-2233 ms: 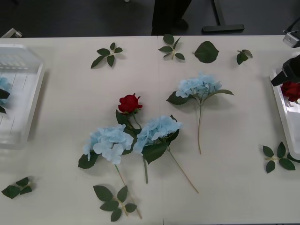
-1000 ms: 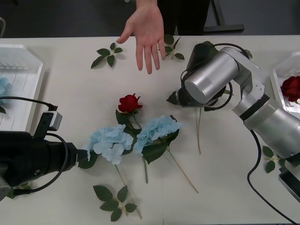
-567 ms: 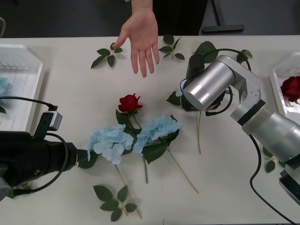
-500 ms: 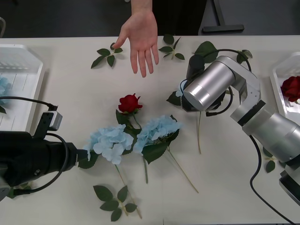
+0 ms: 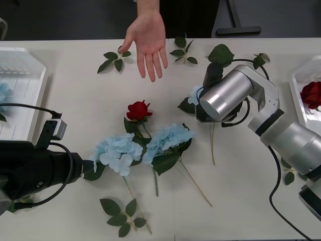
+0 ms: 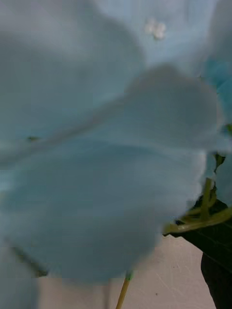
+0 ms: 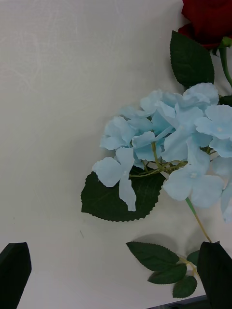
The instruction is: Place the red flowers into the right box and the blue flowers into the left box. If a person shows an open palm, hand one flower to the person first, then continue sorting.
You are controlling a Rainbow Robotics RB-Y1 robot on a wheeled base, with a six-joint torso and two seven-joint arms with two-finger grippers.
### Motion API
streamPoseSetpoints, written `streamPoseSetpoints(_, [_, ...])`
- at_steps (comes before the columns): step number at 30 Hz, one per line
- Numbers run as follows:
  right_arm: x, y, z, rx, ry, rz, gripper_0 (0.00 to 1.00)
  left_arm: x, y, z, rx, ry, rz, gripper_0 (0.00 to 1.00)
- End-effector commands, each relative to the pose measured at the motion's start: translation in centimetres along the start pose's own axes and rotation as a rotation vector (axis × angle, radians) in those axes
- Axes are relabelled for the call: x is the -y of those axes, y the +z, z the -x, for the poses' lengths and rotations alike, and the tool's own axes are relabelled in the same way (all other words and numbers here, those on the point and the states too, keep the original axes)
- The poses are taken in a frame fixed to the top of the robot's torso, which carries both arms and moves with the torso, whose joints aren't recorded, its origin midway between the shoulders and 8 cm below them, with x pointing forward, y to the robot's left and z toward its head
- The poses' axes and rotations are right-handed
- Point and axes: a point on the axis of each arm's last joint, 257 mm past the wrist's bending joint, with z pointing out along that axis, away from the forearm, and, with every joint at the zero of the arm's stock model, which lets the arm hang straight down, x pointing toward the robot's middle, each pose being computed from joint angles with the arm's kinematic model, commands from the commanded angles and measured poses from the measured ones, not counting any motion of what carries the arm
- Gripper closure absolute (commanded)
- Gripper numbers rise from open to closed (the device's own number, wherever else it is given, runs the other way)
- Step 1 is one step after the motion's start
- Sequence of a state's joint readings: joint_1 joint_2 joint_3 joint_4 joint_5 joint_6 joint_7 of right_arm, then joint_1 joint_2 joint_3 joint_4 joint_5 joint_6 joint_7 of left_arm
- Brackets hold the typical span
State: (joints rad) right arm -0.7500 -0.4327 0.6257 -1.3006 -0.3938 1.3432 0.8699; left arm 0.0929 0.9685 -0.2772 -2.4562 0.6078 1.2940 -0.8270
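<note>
A person's open palm (image 5: 148,40) reaches over the table's far edge. One red flower (image 5: 139,110) lies mid-table, beside two blue flowers (image 5: 118,152) (image 5: 168,139). My right arm (image 5: 225,95) hovers over a further blue flower (image 5: 195,94), hiding most of its bloom. Its petals (image 6: 96,145) press close to my open right gripper, one finger (image 6: 218,282) showing. My left gripper (image 7: 115,246) is open, just short of the left hydrangea (image 7: 179,140). The left box (image 5: 22,108) holds a blue flower (image 5: 3,93). A red flower (image 5: 312,94) lies in the right box (image 5: 299,108).
Loose green leaf sprigs lie at the far edge (image 5: 114,57) (image 5: 183,51), at the front (image 5: 123,213) and at the right (image 5: 293,170). My left arm (image 5: 35,173) rests low at the front left.
My right arm has shifted slightly rightward over the hydrangea. The person's hand has drawn back a little toward the far edge. The left arm has held still.
</note>
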Motion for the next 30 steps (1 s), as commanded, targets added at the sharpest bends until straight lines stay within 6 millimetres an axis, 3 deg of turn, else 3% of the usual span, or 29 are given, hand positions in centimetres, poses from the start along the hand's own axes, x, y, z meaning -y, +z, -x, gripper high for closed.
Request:
streamPoseSetpoints(1, [-0.4, 0.7, -0.6, -0.010, -0.025, 0.022, 0.00, 1.4, -0.8, 1.0, 0.042, 0.048, -0.032, 0.00])
streamPoseSetpoints(3, [-0.4, 0.7, -0.7, -0.014, -0.023, 0.024, 0.00, 1.4, -0.8, 1.0, 0.042, 0.048, -0.032, 0.00])
streamPoseSetpoints(6, [-0.5, 0.7, -0.7, -0.018, -0.020, 0.029, 0.31, 1.4, -0.8, 1.0, 0.042, 0.048, -0.032, 0.00])
streamPoseSetpoints(9, [-0.6, 0.6, -0.8, -0.021, -0.014, 0.031, 0.71, 1.4, -0.8, 1.0, 0.042, 0.048, -0.032, 0.00])
streamPoseSetpoints(14, [-0.5, 0.7, -1.0, -0.026, -0.002, 0.029, 1.00, 1.4, -0.8, 1.0, 0.042, 0.048, -0.032, 0.00])
streamPoseSetpoints(25, [0.0, 0.6, -0.4, -0.026, 0.024, 0.033, 1.00, 1.4, -0.8, 1.0, 0.042, 0.048, -0.032, 0.00])
streamPoseSetpoints(28, [1.0, 0.1, 1.0, -0.013, 0.062, 0.046, 1.00, 1.4, -0.8, 1.0, 0.042, 0.048, -0.032, 0.00])
streamPoseSetpoints(30, [2.8, -0.8, 3.0, 0.012, 0.074, 0.060, 1.00, 1.4, -0.8, 1.0, 0.042, 0.048, -0.032, 0.00])
